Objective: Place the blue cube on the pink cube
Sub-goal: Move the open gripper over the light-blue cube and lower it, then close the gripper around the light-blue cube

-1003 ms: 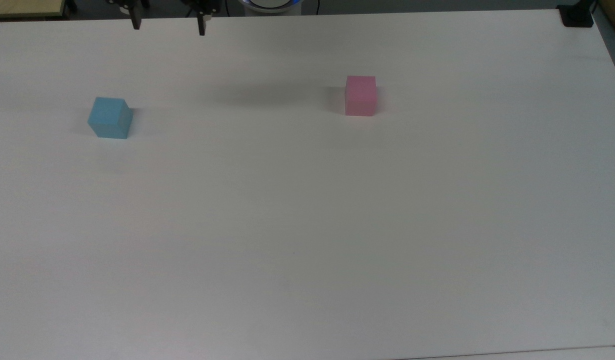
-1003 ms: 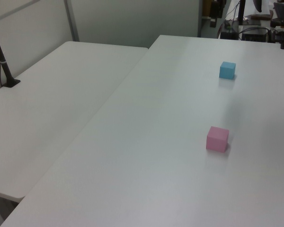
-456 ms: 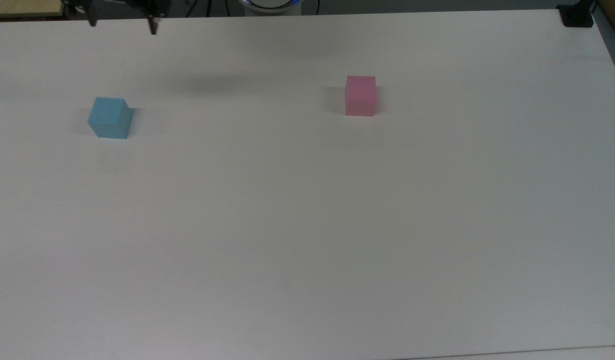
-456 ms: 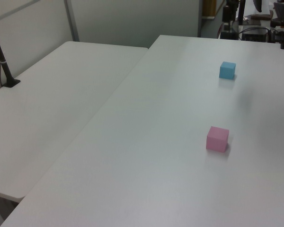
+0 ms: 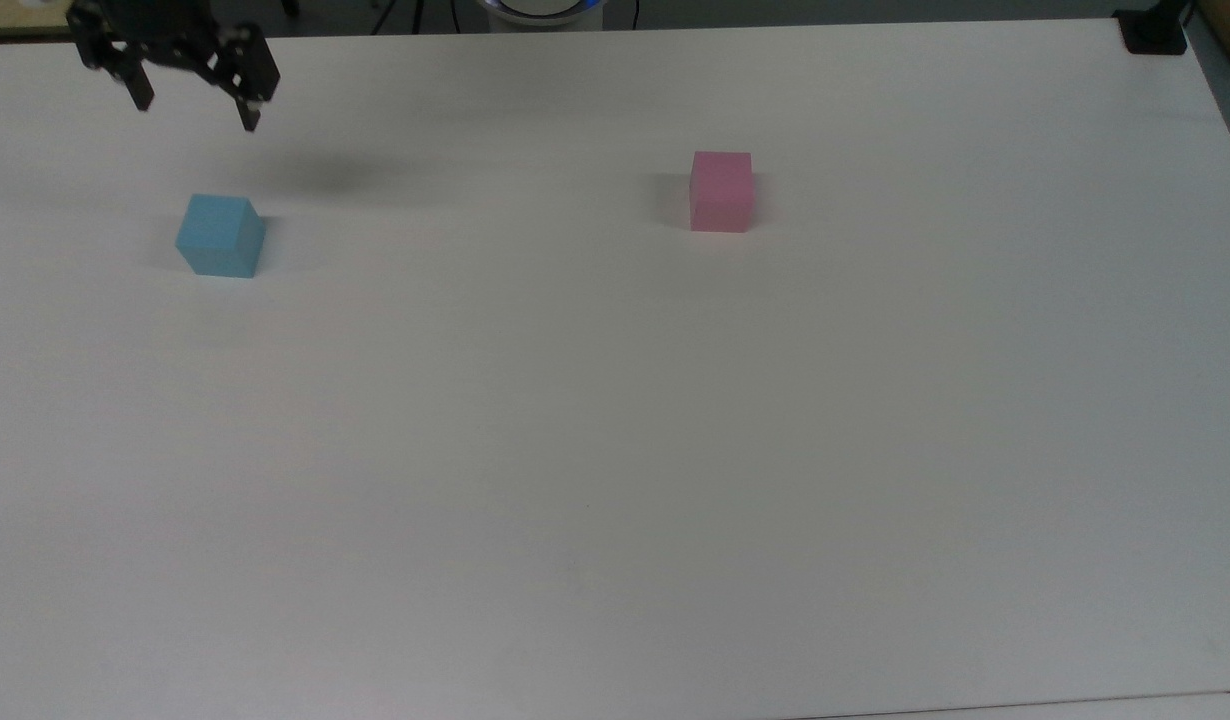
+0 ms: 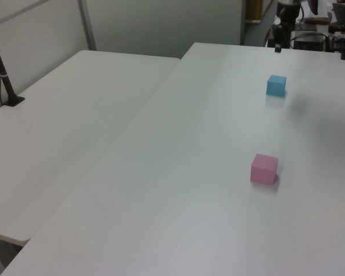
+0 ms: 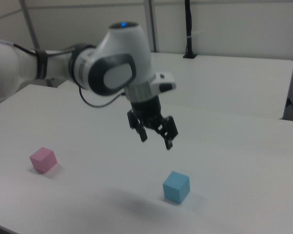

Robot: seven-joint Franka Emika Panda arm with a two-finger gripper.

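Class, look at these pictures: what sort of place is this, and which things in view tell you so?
Most likely a robotics lab or test room. A robot arm's gripper hangs open above a plain white table bearing a blue cube and a pink cube, with a second white table alongside.

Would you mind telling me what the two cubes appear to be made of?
The blue cube and pink cube both look matte, with plain faces and no glare or grain. That suggests foam or painted wood, though the look leaves it open.
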